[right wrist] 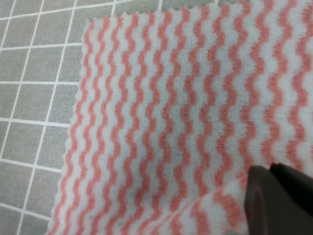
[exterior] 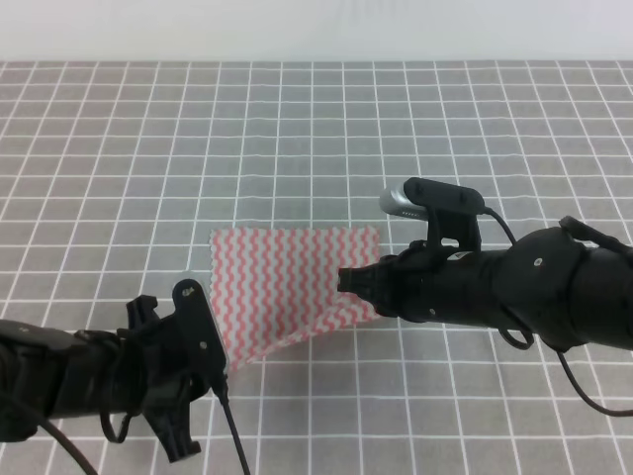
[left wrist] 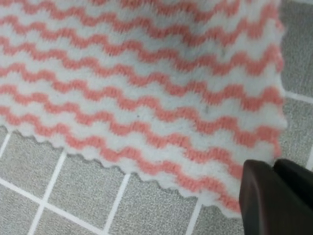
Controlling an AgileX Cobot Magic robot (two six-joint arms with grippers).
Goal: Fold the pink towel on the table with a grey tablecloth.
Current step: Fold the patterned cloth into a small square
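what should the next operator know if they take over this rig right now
Left gripper: at the near left corner of the pink towel; grip not clear.
Right gripper: shut on the towel's near right corner, which is lifted and curling over.
Towel: mostly flat on the table with a grey tablecloth, far edge lying down.
Done: corners reached.
Left: carry the near edge over to the far edge, release, smooth.

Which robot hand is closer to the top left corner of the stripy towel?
Left. The left gripper sits at the pink towel's near-left corner, below that corner. The right gripper is across at the right edge.
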